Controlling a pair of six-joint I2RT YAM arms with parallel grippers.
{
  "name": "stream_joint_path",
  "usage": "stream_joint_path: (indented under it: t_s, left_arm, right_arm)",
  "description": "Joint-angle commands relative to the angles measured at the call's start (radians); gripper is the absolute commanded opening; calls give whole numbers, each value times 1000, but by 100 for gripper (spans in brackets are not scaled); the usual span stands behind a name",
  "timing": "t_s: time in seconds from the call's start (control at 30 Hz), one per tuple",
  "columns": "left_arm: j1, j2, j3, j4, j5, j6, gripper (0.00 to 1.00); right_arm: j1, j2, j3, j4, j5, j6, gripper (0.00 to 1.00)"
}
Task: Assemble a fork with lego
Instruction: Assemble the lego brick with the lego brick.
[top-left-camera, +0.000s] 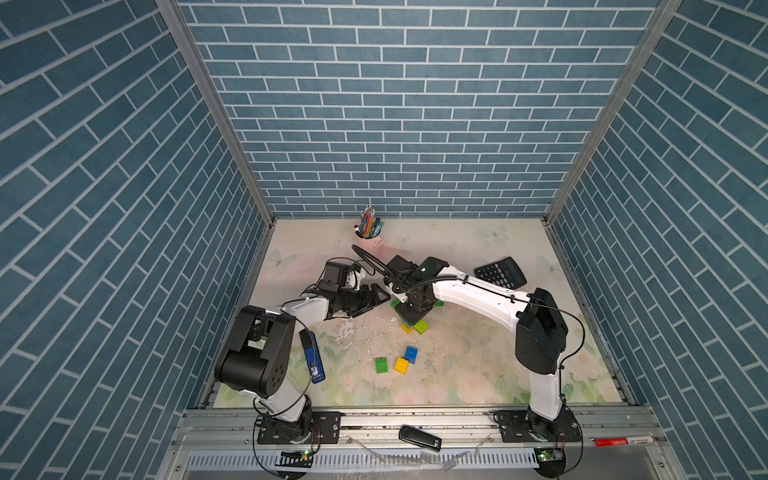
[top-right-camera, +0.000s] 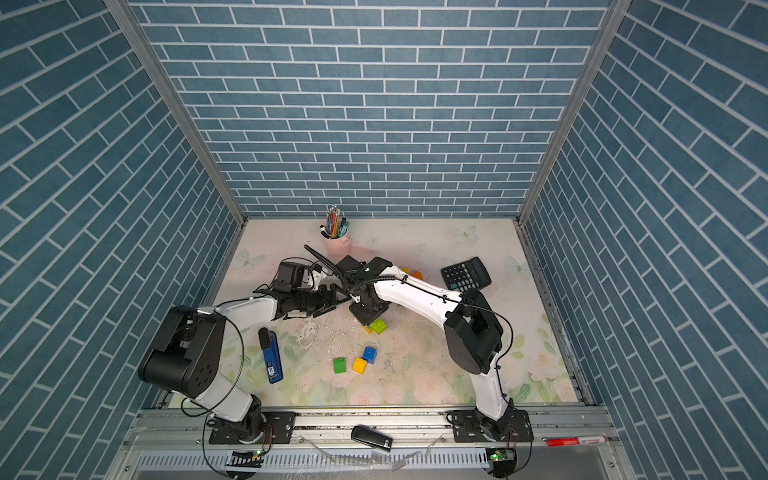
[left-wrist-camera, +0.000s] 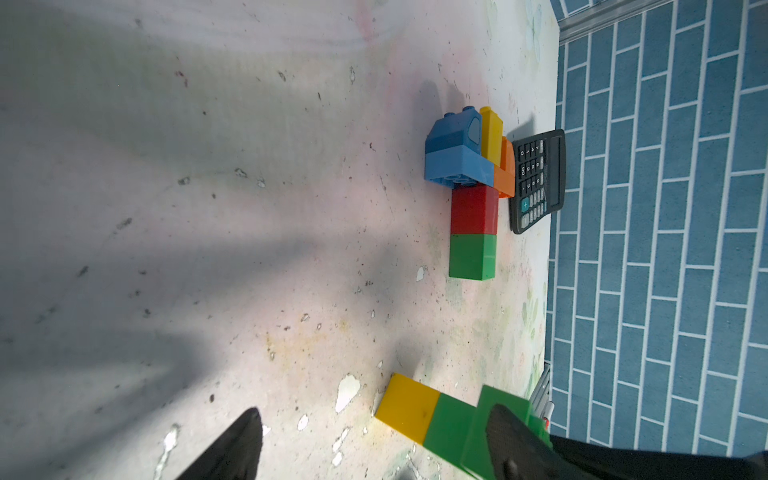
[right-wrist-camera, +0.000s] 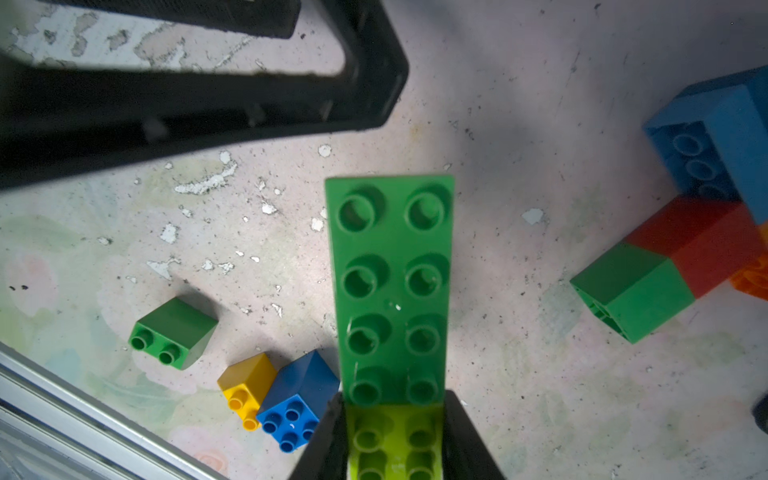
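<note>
While the right gripper (right-wrist-camera: 395, 436) is clamped across the side walls of a lime brick (right-wrist-camera: 394, 459), a green oblong brick (right-wrist-camera: 390, 282) joined to it sticks out past the fingertips, studs toward the wrist camera. The left wrist view shows a yellow brick (left-wrist-camera: 409, 409) butted against the green one; it looks joined too. The whole strip sits low over the middle of the table (top-left-camera: 457, 374); touching it or not, can't tell. The left gripper (top-left-camera: 376, 300) is just beside the strip, jaws spread wide, nothing in them.

A second joined piece lies flat near the calculator (left-wrist-camera: 538, 178), apart from both grippers: a blue-yellow-orange head (left-wrist-camera: 453, 158) on a stem of a red brick (left-wrist-camera: 473, 210) and a green brick (left-wrist-camera: 473, 255). Three singles lie nearer the robot: loose green brick (top-left-camera: 381, 365), loose yellow brick (top-left-camera: 402, 365), loose blue brick (top-left-camera: 411, 354).

Handling, as a judgement: the bricks are likely light, rigid hard plastic with slick walls, so squeeze flat opposite walls, not studs or corners. The joints are press-fit only. A long strip held at one end will probably hinge or pop at a seam under side load, so the free gripper should take it close to the seam when pressing parts together.
</note>
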Motion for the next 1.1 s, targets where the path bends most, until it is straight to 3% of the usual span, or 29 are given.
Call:
stream_joint_path:
  t_s: [0.0, 0.5, 0.53, 0.67, 0.73, 0.77, 0.93, 1.07]
  left_arm:
    - [-6, 14, -15, 8, 2, 18, 86]
    - [-6, 5, -13, 5, 0, 18, 86]
    - [-6, 4, -12, 3, 1, 18, 86]
    - [-6, 0, -9, -2, -1, 18, 86]
    - [-6, -5, -8, -6, -3, 20, 86]
    - [-5, -7, -8, -8, -4, 21, 86]
    - [-6, -23, -8, -24, -26, 18, 86]
    - [-3, -101, -13, -101, -132, 19, 87]
  right_arm:
    - [5, 45, 5, -65, 8, 0, 0]
    - [-1, 29, 19, -54, -19, 13, 0]
    - [-5, 20, 19, -42, -31, 14, 8]
    - [-16, -29, -6, 21, -51, 33, 67]
    - [-23, -63, -32, 62, -52, 51, 80]
    - [-29, -77, -44, 80, -48, 59, 94]
    - [-30, -180, -118, 203, -10, 88, 98]
    - [-29, -243, -168, 275, 33, 138, 98]
